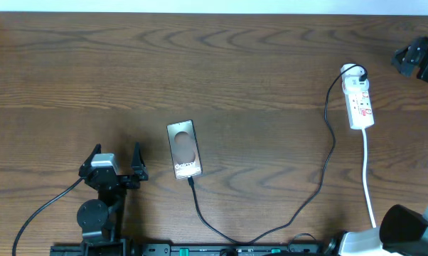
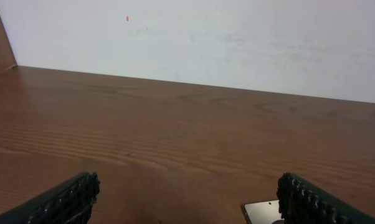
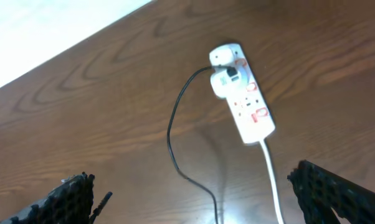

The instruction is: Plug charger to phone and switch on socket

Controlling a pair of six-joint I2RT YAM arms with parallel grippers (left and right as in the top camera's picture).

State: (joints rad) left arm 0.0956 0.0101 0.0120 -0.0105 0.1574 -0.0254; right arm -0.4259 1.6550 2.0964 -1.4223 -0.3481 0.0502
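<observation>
Dark wood-grain bench [image 1: 257, 57], white wall [image 2: 206, 37] behind. The glossy bronze phone [image 1: 184, 149] lies flat about midway between front and back, left of middle; the thin black charger cable [image 3: 169, 134] meets its near end and loops to the white power strip [image 1: 359, 103] by the right edge. Left claw [image 1: 116, 151] and right claw [image 3: 194, 186] spread, empty.

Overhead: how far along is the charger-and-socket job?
Looks done: the charger tip meets the phone at its lower edge, apparently plugged in, though I can't confirm it is seated. In hand: nothing; the left hand and right hand are both open and empty, the right one above the socket. Left: switching the socket on; its switch state isn't readable.
</observation>
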